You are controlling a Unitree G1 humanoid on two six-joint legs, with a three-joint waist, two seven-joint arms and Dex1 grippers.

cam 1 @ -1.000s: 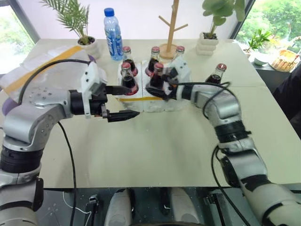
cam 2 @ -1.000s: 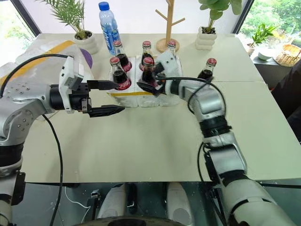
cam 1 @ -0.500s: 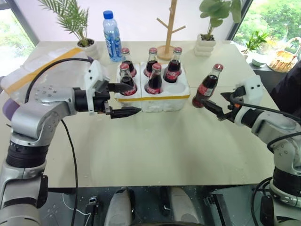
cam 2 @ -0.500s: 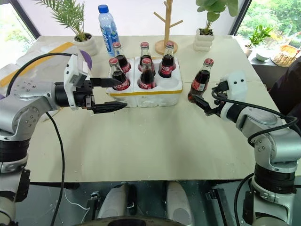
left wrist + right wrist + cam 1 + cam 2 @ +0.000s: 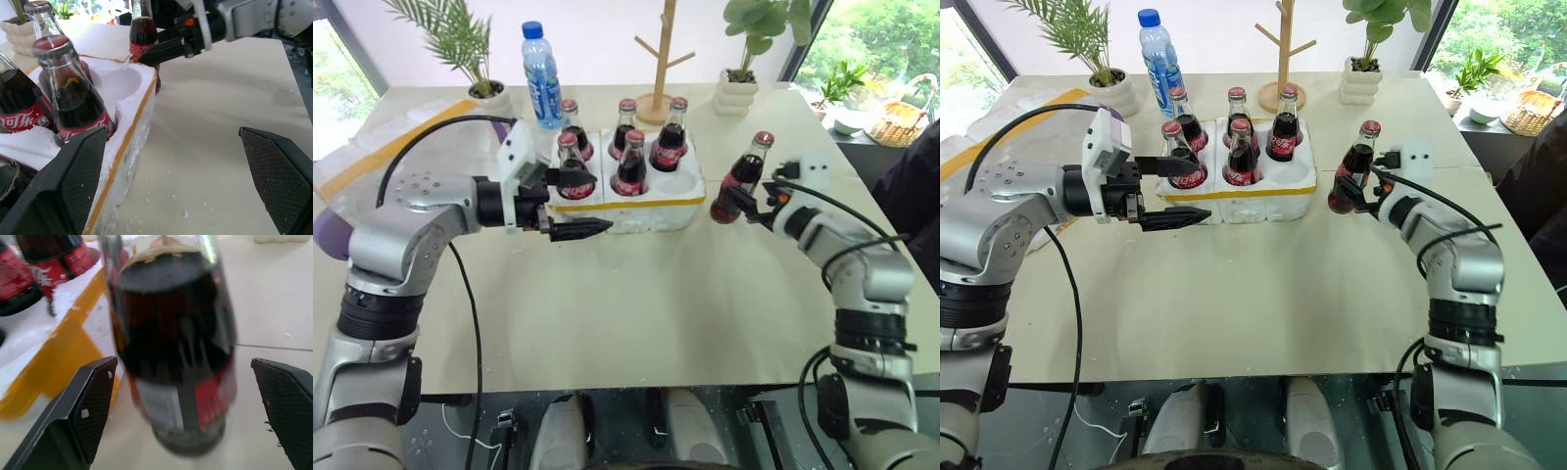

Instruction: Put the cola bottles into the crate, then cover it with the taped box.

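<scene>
- On the beige surface (image 5: 636, 304), the crate (image 5: 631, 201) holds five cola bottles.
- The right gripper (image 5: 751, 201) has swung over to the sixth cola bottle (image 5: 741, 180), fingers wide around it, for the last well.
- The left gripper (image 5: 576, 204) hovers wide, empty.

The loose cola bottle (image 5: 171, 347) is blurred (its neck cut off).

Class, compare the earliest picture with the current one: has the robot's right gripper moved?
Yes. The right gripper has swung right, off the front of the crate, and now stands open around the sixth cola bottle on the table.
</scene>
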